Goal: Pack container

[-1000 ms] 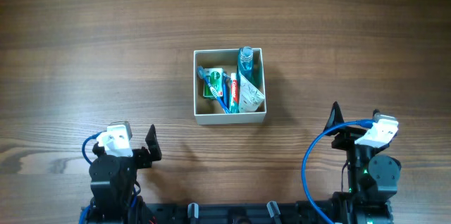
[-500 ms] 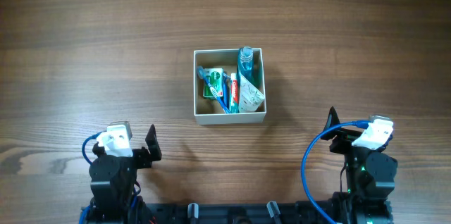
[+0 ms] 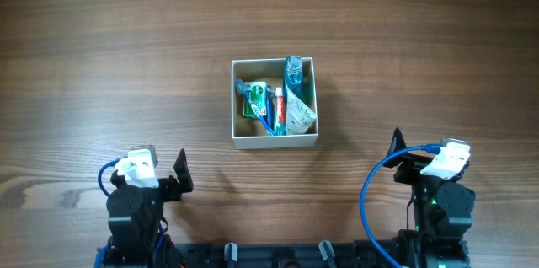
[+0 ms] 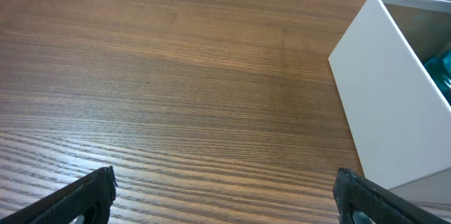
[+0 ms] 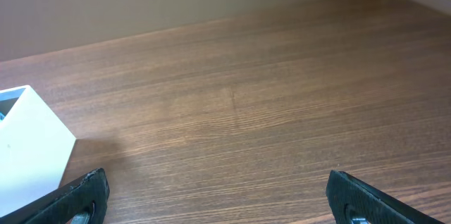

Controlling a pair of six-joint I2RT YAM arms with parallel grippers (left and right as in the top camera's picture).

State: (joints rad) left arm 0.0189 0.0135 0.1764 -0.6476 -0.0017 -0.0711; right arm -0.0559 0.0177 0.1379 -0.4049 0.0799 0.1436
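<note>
The container, a square white-walled box, stands at the table's middle and holds a blue bottle, a toothpaste tube, a green-and-white packet and toothbrushes. Its white wall shows in the left wrist view and at the left edge of the right wrist view. My left gripper is open and empty near the front left edge. My right gripper is open and empty near the front right edge. Both are well apart from the container.
The wooden table surrounds the container. The arm bases sit at the front edge, left and right. A blue cable loops by the right arm.
The right arm has drawn back slightly towards the front edge. The left arm and the container have not moved.
</note>
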